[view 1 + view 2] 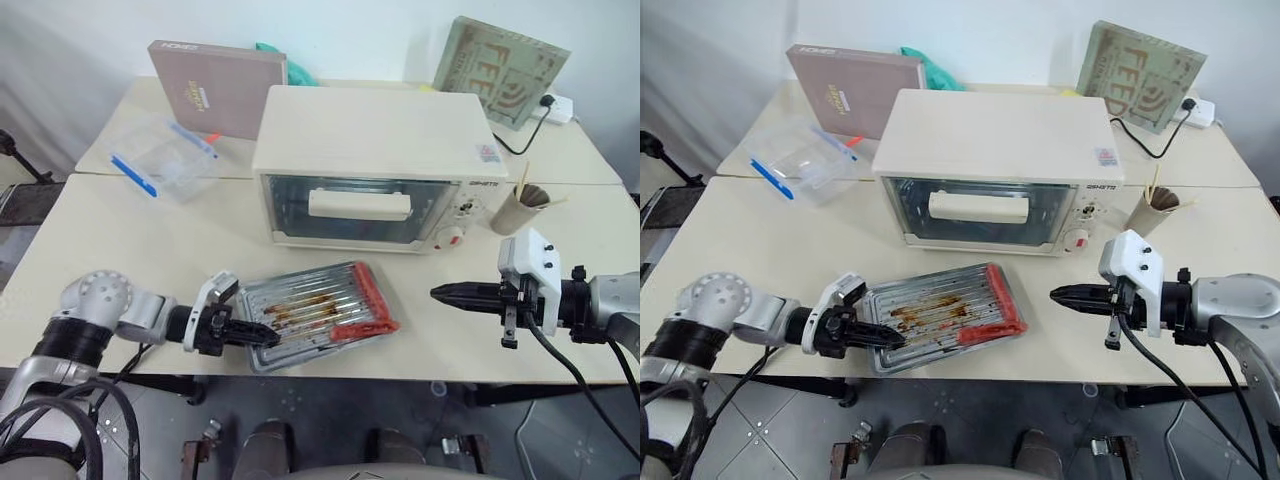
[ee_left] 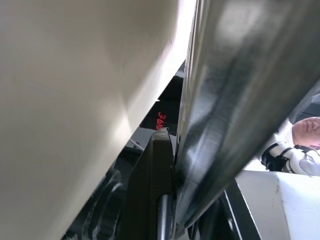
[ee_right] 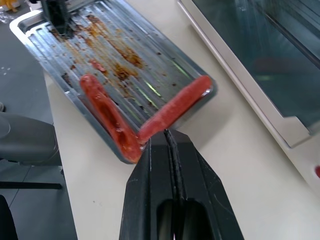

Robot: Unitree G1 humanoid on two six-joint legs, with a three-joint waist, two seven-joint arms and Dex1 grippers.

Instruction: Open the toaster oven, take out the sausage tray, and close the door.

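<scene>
greasy sausage tray before shut toaster oven

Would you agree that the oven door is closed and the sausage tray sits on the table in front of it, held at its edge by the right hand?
Not quite: the left hand grips the sausage tray, as the left eye view shows. The door is indeed closed.

Left gripper jaws pinched nearly closed; right gripper jaws closed, level.
</scene>
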